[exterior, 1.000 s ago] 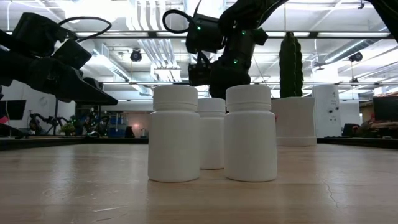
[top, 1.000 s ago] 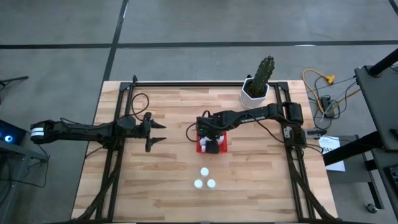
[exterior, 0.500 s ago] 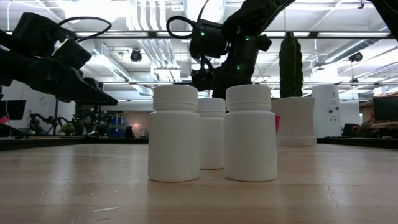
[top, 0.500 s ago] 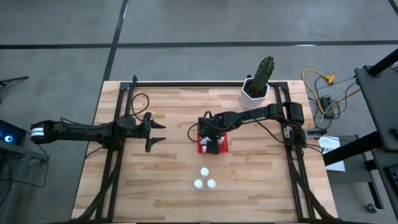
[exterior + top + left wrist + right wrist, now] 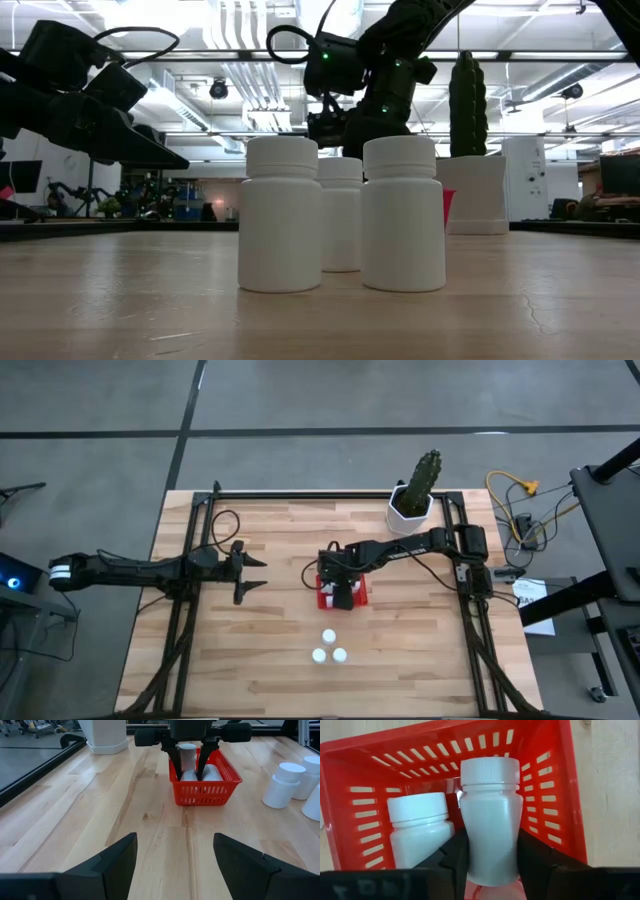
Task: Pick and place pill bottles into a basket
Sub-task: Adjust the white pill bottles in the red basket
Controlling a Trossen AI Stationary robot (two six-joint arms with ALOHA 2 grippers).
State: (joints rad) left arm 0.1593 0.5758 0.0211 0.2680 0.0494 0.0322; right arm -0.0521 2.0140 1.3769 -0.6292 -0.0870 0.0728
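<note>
The red basket [image 5: 340, 594] stands on the table's middle; it also shows in the left wrist view [image 5: 205, 790] and the right wrist view [image 5: 560, 795]. My right gripper [image 5: 340, 572] is over it, shut on one white pill bottle [image 5: 491, 820]. Another bottle [image 5: 417, 832] lies inside the basket. Three pill bottles [image 5: 329, 649] stand upright in a cluster nearer the table's near edge; they also show in the low view [image 5: 340, 212]. My left gripper [image 5: 254, 572] waits open and empty, left of the basket. My right gripper pinches the bottle's body [image 5: 491, 855] between its two fingers, one finger [image 5: 455, 857] on each side. The fingers come from above and lie along the bottle, whose cap [image 5: 487, 770] points up toward the wrist. The bottle is held above the basket's floor.
A white pot with a green cactus [image 5: 414, 500] stands at the table's far right, behind the basket. Black frame rails [image 5: 180, 610] run along the table's left, right and far sides. Bare wood lies around the three standing bottles.
My right gripper has closed on the bottle.
</note>
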